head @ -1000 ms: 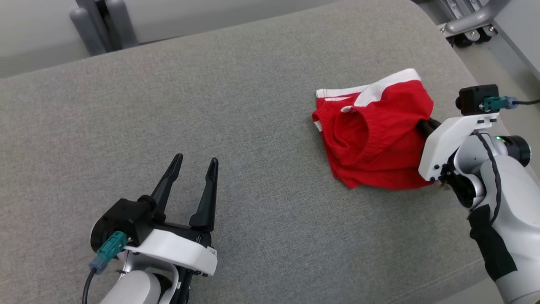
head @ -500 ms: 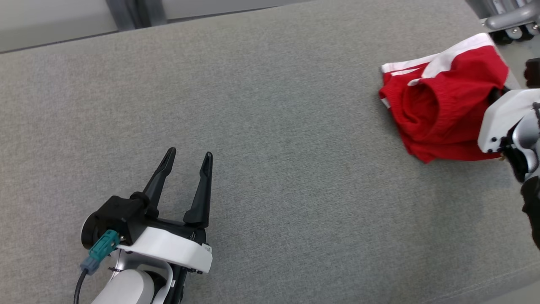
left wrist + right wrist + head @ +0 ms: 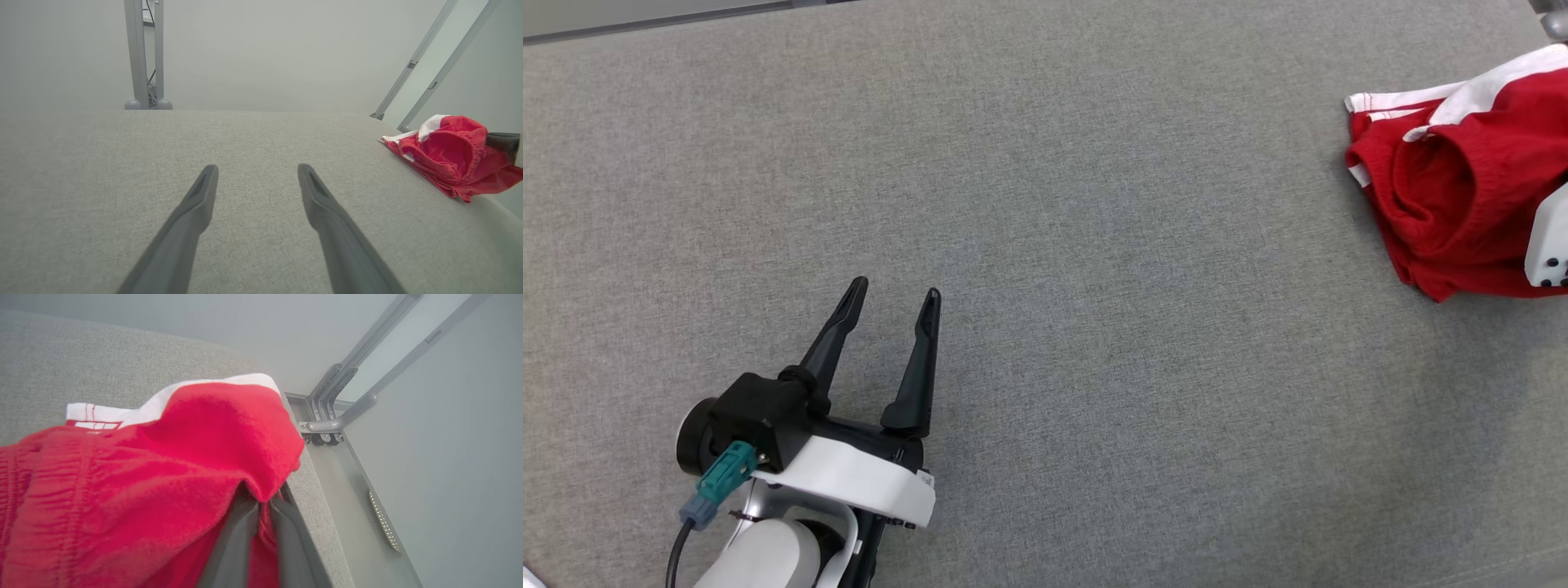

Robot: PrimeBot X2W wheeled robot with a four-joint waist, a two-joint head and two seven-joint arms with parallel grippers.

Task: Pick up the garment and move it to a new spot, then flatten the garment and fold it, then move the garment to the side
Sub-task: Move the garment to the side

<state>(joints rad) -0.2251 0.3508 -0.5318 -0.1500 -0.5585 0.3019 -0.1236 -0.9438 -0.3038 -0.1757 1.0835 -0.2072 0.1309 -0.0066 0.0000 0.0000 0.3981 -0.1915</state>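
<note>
1. Head-camera framing shifted between the earlier pictures and this one. The far edge of the grey upholstered surface (image 3: 1094, 204) slid up to the top of the head view, and the red shorts (image 3: 1454, 188) drifted from right of centre to the right border. The shorts moved further than the surface, so this was a shift of the view and also a move of the garment.
2. The left gripper (image 3: 895, 287) kept almost the same place in the frame, low and left. Its jaws stood wide apart with nothing between them, over bare upholstery and well apart from the shorts.
3. The shorts kept the same crumpled outline as before, with the white trim uppermost and the gathered opening facing the camera. They lay near the right-hand end of the surface, close to its edge, as the right wrist view showed (image 3: 143, 477).
4. The right gripper (image 3: 263, 504) had its two dark fingers drawn together on a fold of the red cloth at the garment's right side. The fabric draped over the fingertips and hid them.
5. Reading: the pinch was made, but the carry to a new spot was under way, though most of the cloth appeared to rest on the upholstery. Flattening, folding and setting aside all remained.
6. Caution: one pinch on a bunched fold may let the layers slip or drag.
</note>
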